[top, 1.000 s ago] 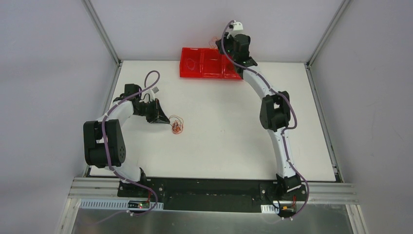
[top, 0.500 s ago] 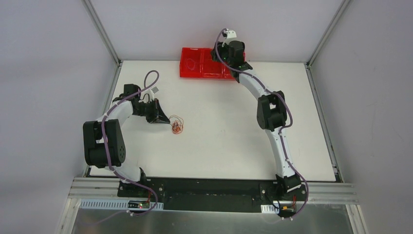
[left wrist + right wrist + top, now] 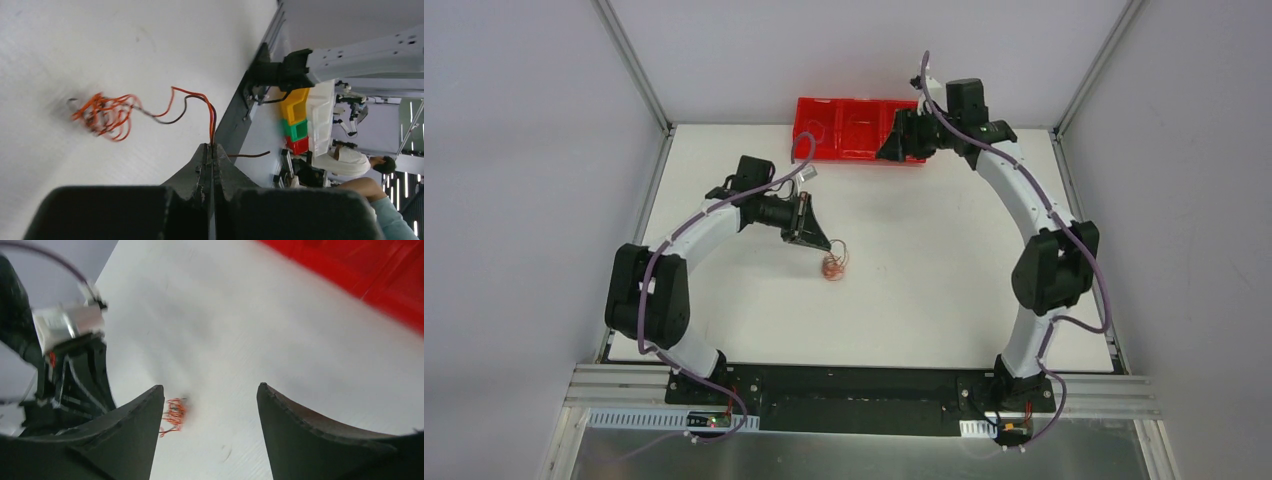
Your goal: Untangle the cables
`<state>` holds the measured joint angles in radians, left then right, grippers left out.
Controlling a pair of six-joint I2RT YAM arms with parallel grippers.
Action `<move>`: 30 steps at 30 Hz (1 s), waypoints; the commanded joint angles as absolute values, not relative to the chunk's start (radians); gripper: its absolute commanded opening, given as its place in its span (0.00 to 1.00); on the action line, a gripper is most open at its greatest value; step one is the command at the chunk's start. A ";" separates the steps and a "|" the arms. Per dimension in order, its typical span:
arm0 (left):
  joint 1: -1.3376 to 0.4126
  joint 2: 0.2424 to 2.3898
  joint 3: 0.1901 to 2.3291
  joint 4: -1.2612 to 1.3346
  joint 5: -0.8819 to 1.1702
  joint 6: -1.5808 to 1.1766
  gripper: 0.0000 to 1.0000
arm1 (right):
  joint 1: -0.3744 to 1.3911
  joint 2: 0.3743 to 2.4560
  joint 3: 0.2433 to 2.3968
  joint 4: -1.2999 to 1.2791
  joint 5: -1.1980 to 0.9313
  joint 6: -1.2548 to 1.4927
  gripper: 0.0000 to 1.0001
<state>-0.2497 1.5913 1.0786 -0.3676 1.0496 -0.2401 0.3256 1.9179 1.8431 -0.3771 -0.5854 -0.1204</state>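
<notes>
**Left hand** (image 3: 211, 147): fingers together, clamped on a strand that leads from the cables (image 3: 834, 266). The cables form a small orange-and-black coil over the white tabletop (image 3: 924, 260), well apart from the red tray (image 3: 854, 157), on its near side. **Right hand** (image 3: 210, 395): fingers apart, at the tray's near right end.

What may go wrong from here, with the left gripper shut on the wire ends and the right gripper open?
The left gripper pinches only thin ends of the cables; a pull may slip them out. Nothing holds the knotted ball, since the right gripper is open and apart from it, so pulling may only drag or tighten it.
</notes>
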 commanded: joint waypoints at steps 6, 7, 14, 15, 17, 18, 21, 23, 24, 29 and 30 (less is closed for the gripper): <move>-0.172 1.632 1.022 -0.145 1.105 -0.512 0.00 | 0.318 1.813 1.535 -0.732 -0.749 -0.183 0.73; -0.165 1.676 1.014 -0.187 1.081 -0.485 0.00 | 0.322 1.822 1.530 -0.737 -0.742 -0.171 0.72; -0.163 1.860 0.994 -0.284 0.983 -0.411 0.00 | 0.383 1.889 1.503 -0.764 -0.648 -0.142 0.64; -0.163 1.874 1.005 -0.307 0.969 -0.395 0.00 | 0.393 1.895 1.500 -0.758 -0.646 -0.131 0.63; -0.159 1.890 1.014 -0.332 0.948 -0.381 0.00 | 0.412 1.906 1.490 -0.730 -0.639 -0.096 0.61; -0.157 1.893 1.013 -0.337 0.937 -0.378 0.00 | 0.423 1.912 1.487 -0.713 -0.640 -0.077 0.61; -0.156 1.899 1.007 -0.361 0.913 -0.356 0.00 | 0.469 1.941 1.498 -0.657 -0.635 -0.016 0.60; -0.156 1.900 1.004 -0.379 0.898 -0.337 0.00 | 0.501 1.970 1.523 -0.619 -0.615 0.011 0.60; -0.156 1.899 1.002 -0.385 0.893 -0.329 0.00 | 0.518 1.985 1.541 -0.602 -0.595 0.029 0.60; -0.156 1.896 0.998 -0.392 0.892 -0.318 0.00 | 0.591 2.070 1.610 -0.500 -0.452 0.008 0.62; -0.156 1.896 0.998 -0.393 0.893 -0.318 0.00 | 0.602 2.090 1.628 -0.495 -0.422 -0.006 0.64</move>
<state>-0.1570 1.9129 0.9848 -0.3527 0.9077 -0.3565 0.5591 2.0415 1.5436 -0.5854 -0.5545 -0.0105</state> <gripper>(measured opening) 0.008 0.616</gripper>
